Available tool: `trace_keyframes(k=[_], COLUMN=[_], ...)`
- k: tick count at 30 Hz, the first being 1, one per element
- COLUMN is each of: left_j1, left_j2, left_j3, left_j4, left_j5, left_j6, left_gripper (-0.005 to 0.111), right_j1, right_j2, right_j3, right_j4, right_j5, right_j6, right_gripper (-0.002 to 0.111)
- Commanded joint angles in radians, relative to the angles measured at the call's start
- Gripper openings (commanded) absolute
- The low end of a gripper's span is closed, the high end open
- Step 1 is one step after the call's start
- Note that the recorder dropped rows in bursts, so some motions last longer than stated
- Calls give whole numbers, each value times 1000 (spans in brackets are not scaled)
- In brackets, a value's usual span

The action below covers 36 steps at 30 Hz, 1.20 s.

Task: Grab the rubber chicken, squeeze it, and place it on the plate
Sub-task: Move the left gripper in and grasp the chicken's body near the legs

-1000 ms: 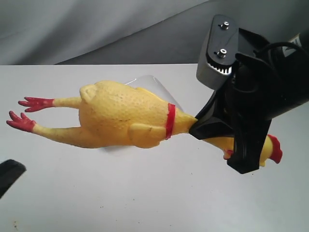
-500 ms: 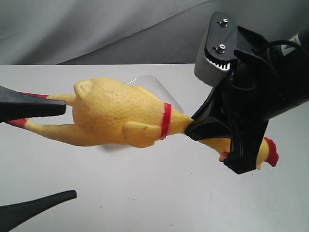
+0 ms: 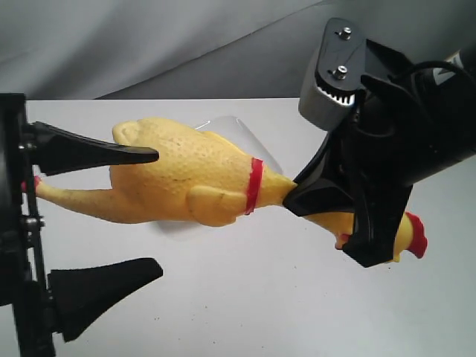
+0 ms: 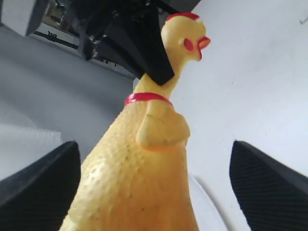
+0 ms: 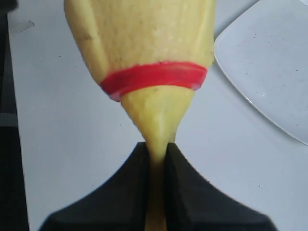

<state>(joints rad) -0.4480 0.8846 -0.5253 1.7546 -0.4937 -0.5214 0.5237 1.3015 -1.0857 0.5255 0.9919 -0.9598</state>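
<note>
The rubber chicken (image 3: pixel 186 182) hangs level above the table, yellow and bumpy with a red neck band. My right gripper (image 3: pixel 297 197) is shut on its thin neck, and the red-combed head (image 3: pixel 413 236) sticks out past the fingers. In the right wrist view the neck (image 5: pixel 156 144) is pinched flat between the black pads. My left gripper (image 3: pixel 158 212) is open, with one finger (image 3: pixel 104 152) by the rump and the other (image 3: pixel 111 286) below it. In the left wrist view the body (image 4: pixel 144 163) sits between the spread fingers, clear of both. The white plate (image 3: pixel 245 135) lies behind, mostly hidden.
The plate's corner and rim (image 5: pixel 269 72) show on the white table (image 3: pixel 245 297) beside the chicken's body. A grey backdrop (image 3: pixel 149 44) stands behind the table. The right arm's bulky black wrist (image 3: pixel 401 126) fills the upper right.
My left gripper has come in from the left, open, until its fingers flank the chicken's rear. The chicken's feet are now hidden behind it. The right gripper and chicken have drifted slightly left.
</note>
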Motion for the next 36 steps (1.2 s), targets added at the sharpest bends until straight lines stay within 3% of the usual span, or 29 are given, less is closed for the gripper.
trace_keyframes(k=[1,5,11,18,21,27,36], left_j1=[-126,-209,-287,-367,-383,-383,-383], left_j2=[74,133,171,166,166,166,200], left_j3=[-4,-4,-4,-4,-4,-4,-4], left_j4=[-10,-10,-10,-10,-10,-10,-10], left_j5=[281,448,590,611,680,790,784], left_j6=[194,362,366,373,315,177,180], left_gripper=[80,80,77,49,55,96,87], right_j1=[3,3,3,3,3,3,3], right_j2=[-13,-13,-13,-13,-13,-13,-13], right_j3=[2,2,2,2,2,2,2], right_j4=[55,59,66,106,106,108,158], right_j5=[-5,3,23,48,48,48,80], right_j6=[4,4,4,4,4,2,-7], right_gripper=[0,0,0,0,0,0,0])
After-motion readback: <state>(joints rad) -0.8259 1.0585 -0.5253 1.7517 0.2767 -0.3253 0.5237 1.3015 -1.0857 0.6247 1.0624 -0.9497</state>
